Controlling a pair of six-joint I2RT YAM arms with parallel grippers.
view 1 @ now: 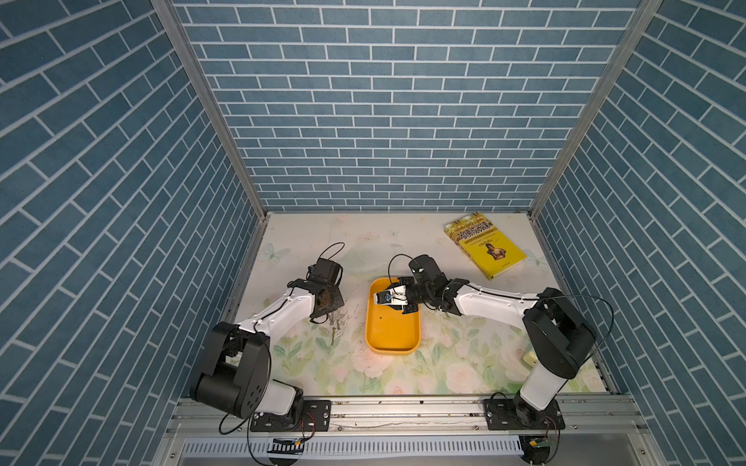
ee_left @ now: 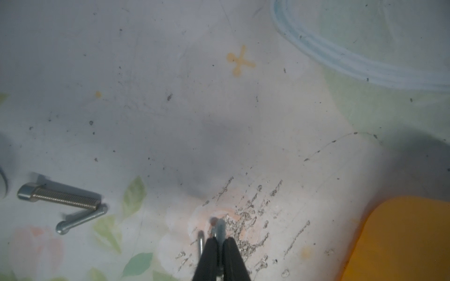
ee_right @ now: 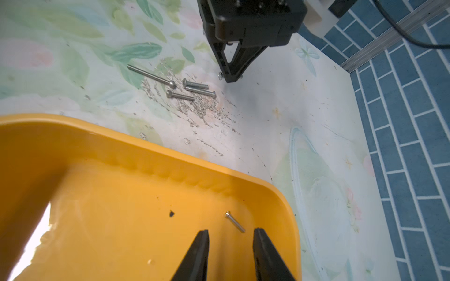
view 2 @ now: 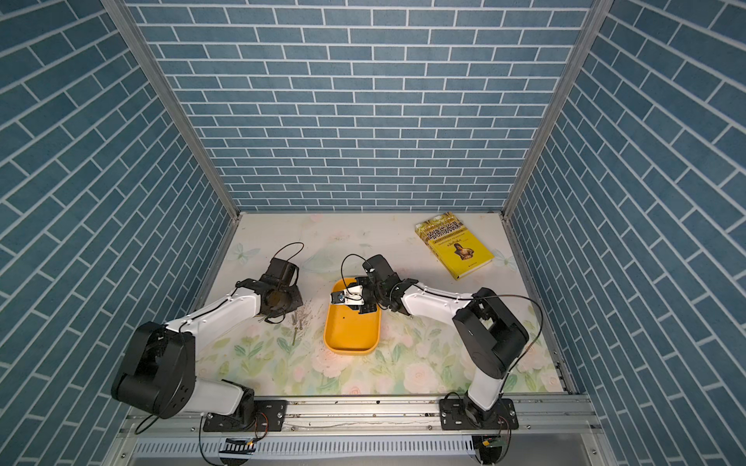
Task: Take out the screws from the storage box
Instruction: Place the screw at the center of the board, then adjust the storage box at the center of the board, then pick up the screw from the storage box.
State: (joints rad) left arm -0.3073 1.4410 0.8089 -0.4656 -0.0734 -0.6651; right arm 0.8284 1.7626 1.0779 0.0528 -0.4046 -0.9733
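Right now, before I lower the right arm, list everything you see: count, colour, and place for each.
Shallow orange-yellow plastic tray: one, table centre.
Slim silvery metal screws: at least six; four loose on the table beside the tray, one inside it, one held by the left arm.
Paperback book: one, yellow, far right corner.
Small block: one, pale green, right edge by the right arm.
Floral-print table: one, pale, under everything.
Left gripper: black, shut on a screw, low over the table.
Right gripper: black, open, above the tray.
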